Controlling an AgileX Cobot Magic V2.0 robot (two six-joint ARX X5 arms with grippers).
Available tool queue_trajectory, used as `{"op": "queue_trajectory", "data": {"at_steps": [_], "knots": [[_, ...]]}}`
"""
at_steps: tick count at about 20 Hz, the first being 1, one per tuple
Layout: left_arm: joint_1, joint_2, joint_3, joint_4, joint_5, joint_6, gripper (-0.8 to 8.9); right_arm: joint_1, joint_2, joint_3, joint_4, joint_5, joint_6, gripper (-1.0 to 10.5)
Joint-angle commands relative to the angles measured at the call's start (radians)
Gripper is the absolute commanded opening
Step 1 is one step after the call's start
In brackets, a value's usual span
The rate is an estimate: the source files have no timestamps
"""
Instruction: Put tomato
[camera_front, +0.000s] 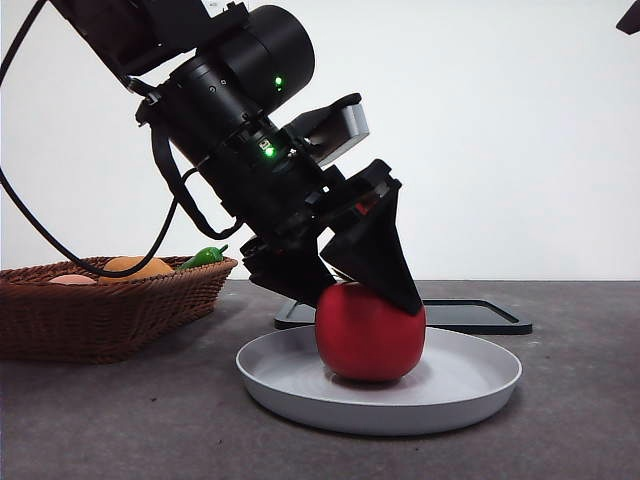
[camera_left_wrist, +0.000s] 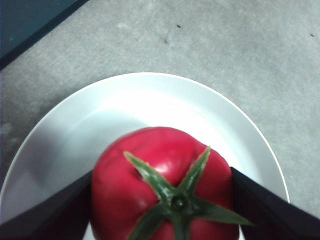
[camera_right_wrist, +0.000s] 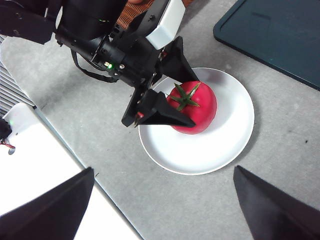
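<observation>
A grey table (camera_front: 580, 420) runs back to a plain white wall. The left gripper (camera_front: 372, 290) slants down over a white plate (camera_front: 470, 385), its two black fingers (camera_right_wrist: 160, 111) pressed against opposite sides of the tomato (camera_front: 370, 335), which sits on the plate between them. The right gripper (camera_right_wrist: 162, 200) hangs above, fingers spread wide, holding nothing. A wicker basket (camera_front: 110, 310) stands well off to one side.

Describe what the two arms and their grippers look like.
The left arm is a black, chunky, cylinder-jointed body with small green indicator lights, a pale grey-white box-shaped module mounted near the wrist and black cables looping off it. The left gripper has two black, flat, wedge-shaped jaws tapering to points. Of the right gripper only two similar black triangular jaws show; the rest of that arm is out of view.
</observation>
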Motion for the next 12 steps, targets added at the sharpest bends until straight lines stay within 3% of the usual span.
{"op": "queue_trajectory", "data": {"at_steps": [1,12], "knots": [[-0.011,0.026,0.019,0.005,0.000,-0.002,4.70,0.006,0.006,0.019,0.003,0.001,0.003,4.4],[0.001,-0.069,0.023,-0.016,-0.002,-0.003,5.10,0.006,0.006,0.019,0.003,0.001,0.002,4.4]]}}
